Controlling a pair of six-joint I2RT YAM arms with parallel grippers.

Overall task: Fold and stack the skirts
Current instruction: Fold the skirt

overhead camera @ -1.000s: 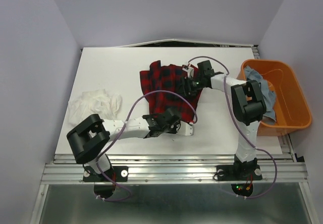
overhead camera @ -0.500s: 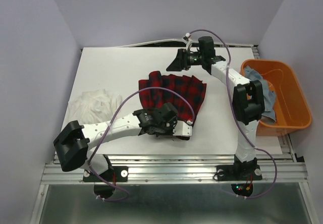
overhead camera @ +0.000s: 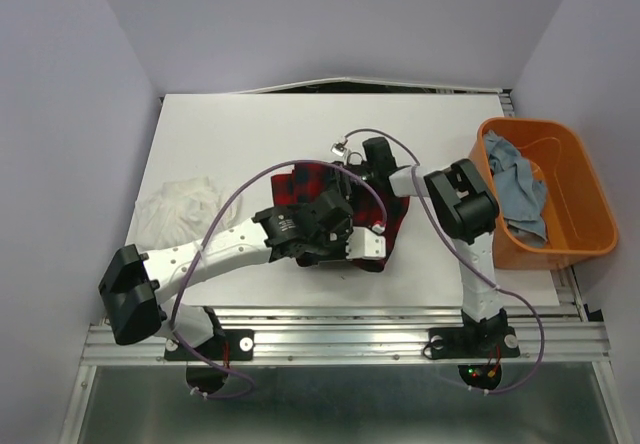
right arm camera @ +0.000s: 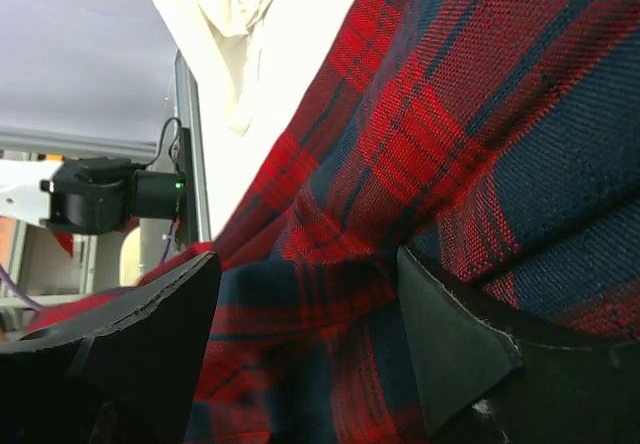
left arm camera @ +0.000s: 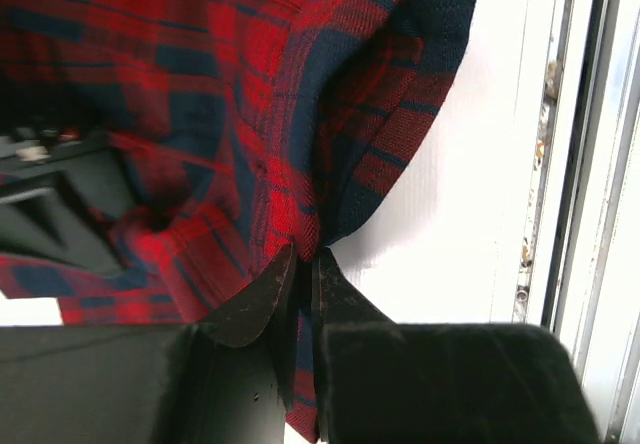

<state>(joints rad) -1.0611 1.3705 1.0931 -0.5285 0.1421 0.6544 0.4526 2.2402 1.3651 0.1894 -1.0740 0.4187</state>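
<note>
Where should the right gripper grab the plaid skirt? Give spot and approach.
Take the plaid skirt at its far edge, from the side, opposite the near hem the left gripper pinches. The right gripper, open, straddles bunched cloth there, likely an easy bite.

Red-and-navy plaid skirt (left arm camera: 250, 94) fills most of the shot, all bunched up, with a hemmed edge curving down the middle. The left gripper (left arm camera: 303, 256) pokes up from the bottom. Its two dark fingers (left arm camera: 255, 299) are pinched together on a fold of the fabric, cloth squeezed between the tips. White bench (left arm camera: 470, 194) shows right of the skirt, with a metal rail (left arm camera: 590, 164) along the far right edge. There's some black hardware (left arm camera: 50, 214) on the left, can't tell what.
</note>
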